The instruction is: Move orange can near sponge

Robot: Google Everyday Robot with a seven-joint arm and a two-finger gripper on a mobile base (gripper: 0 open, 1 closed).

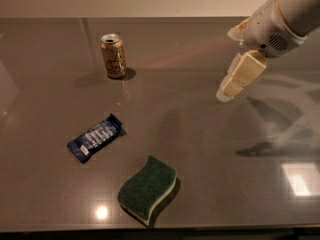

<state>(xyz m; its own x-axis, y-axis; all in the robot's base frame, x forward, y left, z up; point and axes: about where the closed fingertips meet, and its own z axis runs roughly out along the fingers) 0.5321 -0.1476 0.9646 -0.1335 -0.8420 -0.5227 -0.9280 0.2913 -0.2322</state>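
The orange can (113, 56) stands upright toward the back of the dark table. The sponge (148, 189), green on top and cream below, lies near the front edge, well apart from the can. My gripper (226, 90) hangs above the table at the right, far from the can and from the sponge. It holds nothing that I can see.
A flat dark-blue snack wrapper (95, 137) lies between the can and the sponge, to the left. The table (200, 149) is glossy, with light glare at the front and the arm's shadow at the right.
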